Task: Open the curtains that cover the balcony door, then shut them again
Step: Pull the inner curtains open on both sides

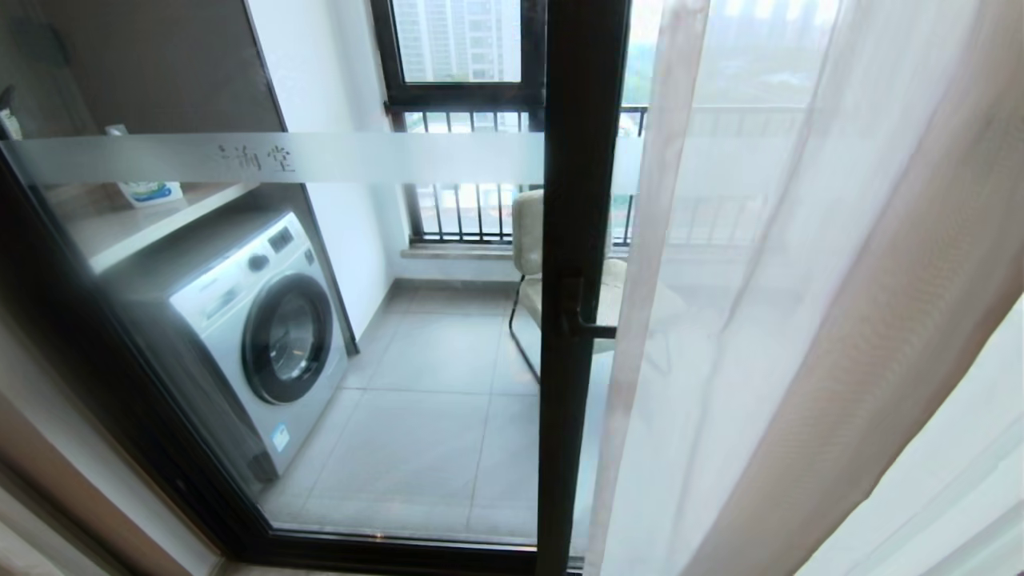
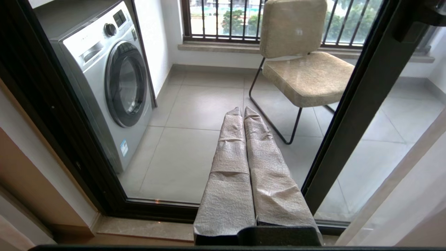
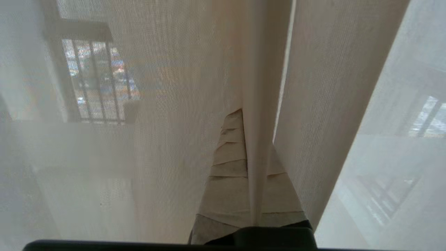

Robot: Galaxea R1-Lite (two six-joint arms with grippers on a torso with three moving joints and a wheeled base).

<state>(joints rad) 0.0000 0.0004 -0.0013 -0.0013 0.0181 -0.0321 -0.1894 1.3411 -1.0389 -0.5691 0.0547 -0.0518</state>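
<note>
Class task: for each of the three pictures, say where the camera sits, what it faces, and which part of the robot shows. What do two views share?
Head view: high, looking down through the balcony door; no arm shows.
Left wrist view: behind the shut left gripper, facing the washing machine and chair.
Right wrist view: behind the right gripper, shut on a fold of the curtains.
Shared: head and left wrist views both show washing machine and chair.

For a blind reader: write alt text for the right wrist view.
The right gripper, fingers wrapped in pale cloth, is shut on a fold of the sheer white curtain, which fills the view; a barred window shows faintly through it.
</note>
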